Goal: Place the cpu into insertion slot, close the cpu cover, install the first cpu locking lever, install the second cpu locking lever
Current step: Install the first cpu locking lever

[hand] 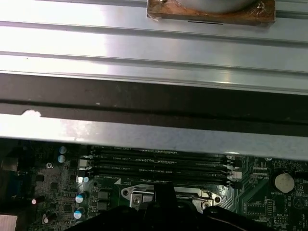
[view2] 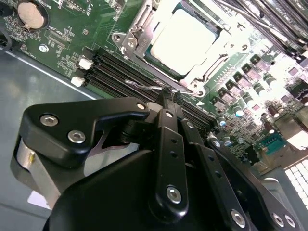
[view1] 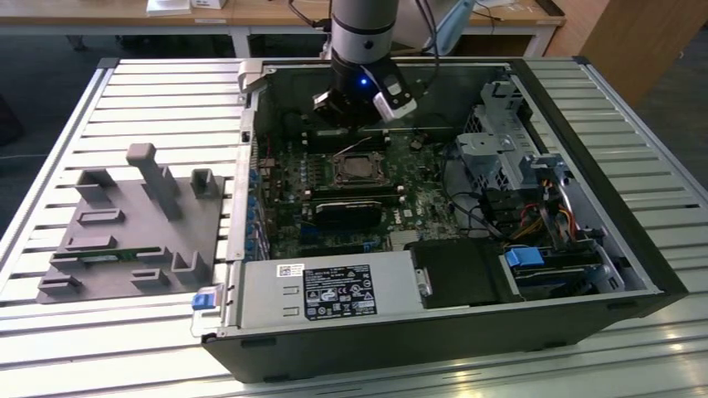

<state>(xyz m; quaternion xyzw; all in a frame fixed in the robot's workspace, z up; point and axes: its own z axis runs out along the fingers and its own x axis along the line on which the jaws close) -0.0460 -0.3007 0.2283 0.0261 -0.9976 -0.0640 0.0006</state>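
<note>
Claw (view2: 168, 94) shut at locking lever (view2: 142, 85) beside cpu (view2: 185, 36)

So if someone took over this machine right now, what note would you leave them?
The gripper is shut, tips at a wire locking lever beside the insertion slot.
The cpu sits in the slot, the cpu cover down around it.
Done: placing the cpu, closing the cover.
Left: likely both levers; I cannot tell whether either is latched.
</note>
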